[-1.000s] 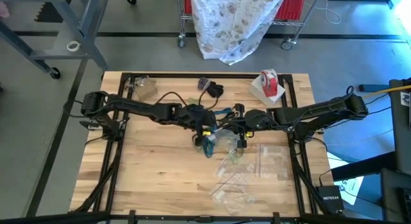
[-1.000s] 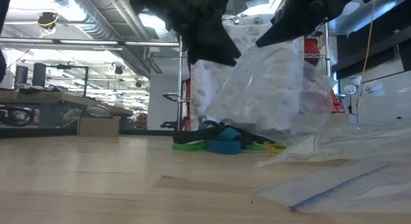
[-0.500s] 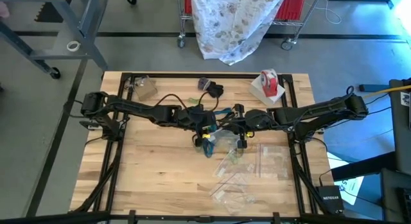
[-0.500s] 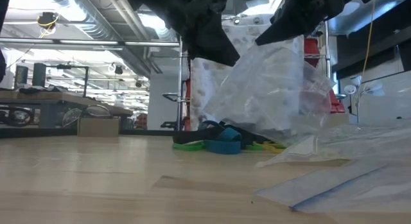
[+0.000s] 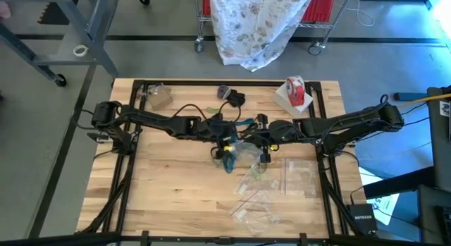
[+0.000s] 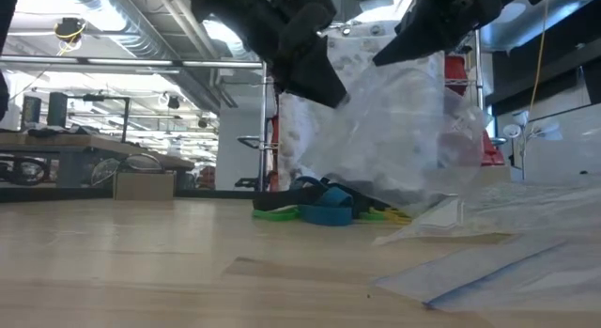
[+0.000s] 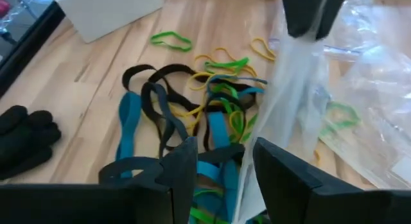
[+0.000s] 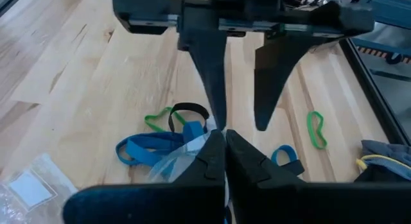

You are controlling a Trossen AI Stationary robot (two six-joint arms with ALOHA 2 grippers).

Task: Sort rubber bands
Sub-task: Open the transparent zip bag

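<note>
High view showed both arms meeting over the table's centre, the left gripper point(image 5: 224, 139) from nine o'clock and the right gripper point(image 5: 262, 142) from three o'clock, with a clear plastic bag point(image 6: 394, 131) lifted between them. The right gripper's jaws were shut, pinching the bag's edge. The left gripper's jaws stood open, one finger at the bag's mouth, nothing clamped that could be seen. The rubber bands point(image 7: 192, 115), teal, green, black and yellow, lay in a tangled heap on the table point(image 5: 162, 189) just under the left gripper.

The risk, as I judged it: the film was thin and slack, so the right pinch could slip and the mouth fall closed. A grab into that tangle could also lift mixed colours together.

Other flat bags point(image 5: 264, 197) lay toward five o'clock, close to the heap. A tape roll point(image 5: 296, 91) sat at one o'clock and a dark glove point(image 7: 22, 134) near twelve, both well clear. The hanging bag itself screened part of the heap.
</note>
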